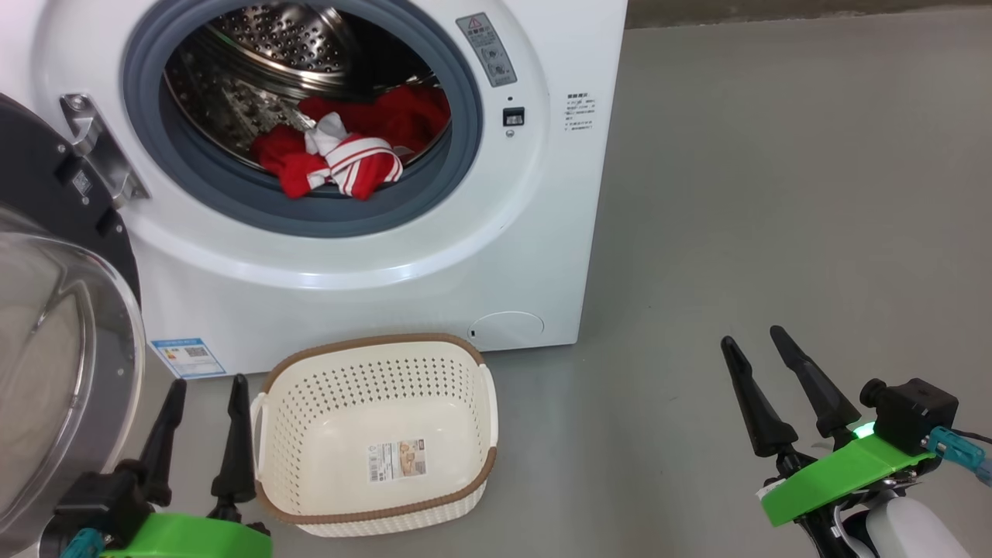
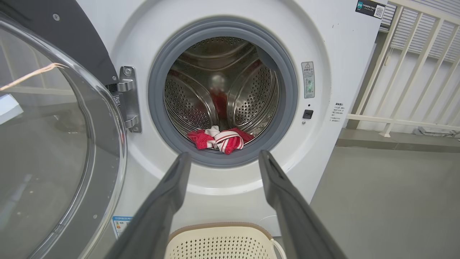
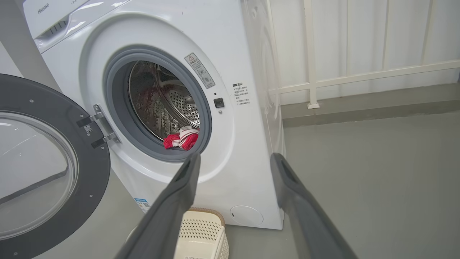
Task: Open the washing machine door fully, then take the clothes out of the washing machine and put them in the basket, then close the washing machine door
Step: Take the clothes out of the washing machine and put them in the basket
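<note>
Red clothes (image 1: 341, 151) are lying at the front lip of the drum (image 1: 271, 39) inside the washer (image 1: 465, 256), whose door (image 1: 46, 349) is standing swung wide, so opening is looking done and unloading is starting. Left gripper (image 1: 208, 384) and right gripper (image 1: 752, 335) are hovering low, fingers spread wide, holding nothing. Next, one is needing to reach in, pinch the soft cloth, and carry it down to the empty basket (image 1: 372, 339) just below.
</note>
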Available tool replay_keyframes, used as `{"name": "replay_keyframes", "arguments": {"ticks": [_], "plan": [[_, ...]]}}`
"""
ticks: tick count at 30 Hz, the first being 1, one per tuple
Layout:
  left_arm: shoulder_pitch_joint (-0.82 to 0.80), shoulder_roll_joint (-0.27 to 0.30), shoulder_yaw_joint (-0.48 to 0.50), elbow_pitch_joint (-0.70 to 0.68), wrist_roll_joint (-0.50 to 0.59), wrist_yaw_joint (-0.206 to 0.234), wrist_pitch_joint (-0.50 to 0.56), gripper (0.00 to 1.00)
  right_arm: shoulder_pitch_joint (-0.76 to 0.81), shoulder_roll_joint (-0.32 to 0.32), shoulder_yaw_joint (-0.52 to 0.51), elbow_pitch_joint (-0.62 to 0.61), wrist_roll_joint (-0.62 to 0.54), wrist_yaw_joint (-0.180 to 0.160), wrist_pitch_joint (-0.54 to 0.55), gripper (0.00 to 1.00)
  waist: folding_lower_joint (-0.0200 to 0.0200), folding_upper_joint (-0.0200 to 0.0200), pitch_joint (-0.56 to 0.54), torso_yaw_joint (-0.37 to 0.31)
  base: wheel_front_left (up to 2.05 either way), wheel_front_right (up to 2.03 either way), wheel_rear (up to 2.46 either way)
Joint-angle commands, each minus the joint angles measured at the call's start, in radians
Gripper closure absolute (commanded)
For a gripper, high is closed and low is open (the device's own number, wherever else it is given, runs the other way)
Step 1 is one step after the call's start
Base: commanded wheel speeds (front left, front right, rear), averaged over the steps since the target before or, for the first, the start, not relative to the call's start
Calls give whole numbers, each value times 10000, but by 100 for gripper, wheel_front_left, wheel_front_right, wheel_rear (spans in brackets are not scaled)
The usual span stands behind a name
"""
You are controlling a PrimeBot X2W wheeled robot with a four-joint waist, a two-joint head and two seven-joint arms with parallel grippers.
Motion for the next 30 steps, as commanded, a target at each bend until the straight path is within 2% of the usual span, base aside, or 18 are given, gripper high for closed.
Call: {"name": "replay_keyframes", "arguments": {"ticks": [1,20,30], "plan": [[-173,152,390,-208,120,-94,-93,0,-35,-100,145,-286,-42,16,-118,0,0,0,9,5,0,0,0],[-165,12,573,-210,381,-288,-93,0,-45,-82,164,-294,-35,16,-118,0,0,0,22,19,3,-3,0],[-204,-28,619,-184,421,-340,-93,0,-85,-81,163,-299,-47,16,-118,0,0,0,121,16,107,-107,0]]}}
